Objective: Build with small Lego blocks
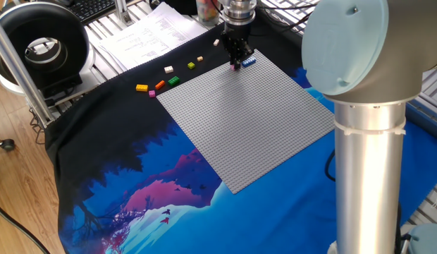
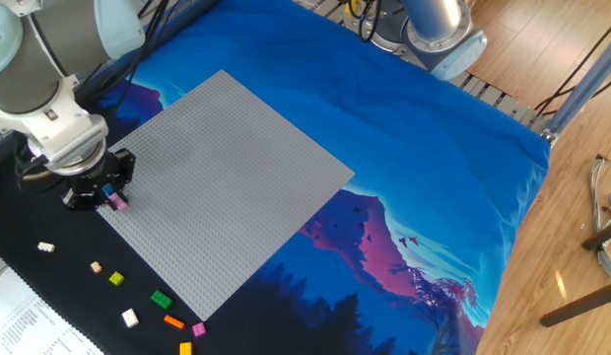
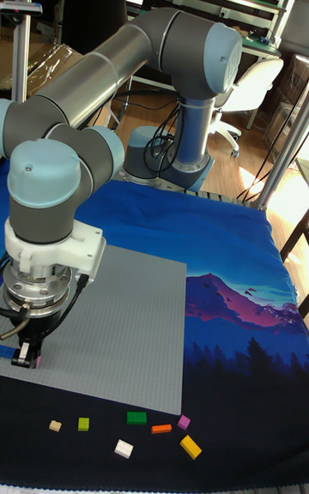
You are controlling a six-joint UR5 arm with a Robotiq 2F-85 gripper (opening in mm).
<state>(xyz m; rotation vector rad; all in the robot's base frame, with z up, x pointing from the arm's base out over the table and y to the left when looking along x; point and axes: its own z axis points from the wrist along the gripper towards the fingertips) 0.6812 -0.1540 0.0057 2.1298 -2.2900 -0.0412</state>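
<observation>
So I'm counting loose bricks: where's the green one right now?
The green brick lies on the black cloth just off the baseplate edge, between the white brick and the orange brick, away from the gripper.
</observation>
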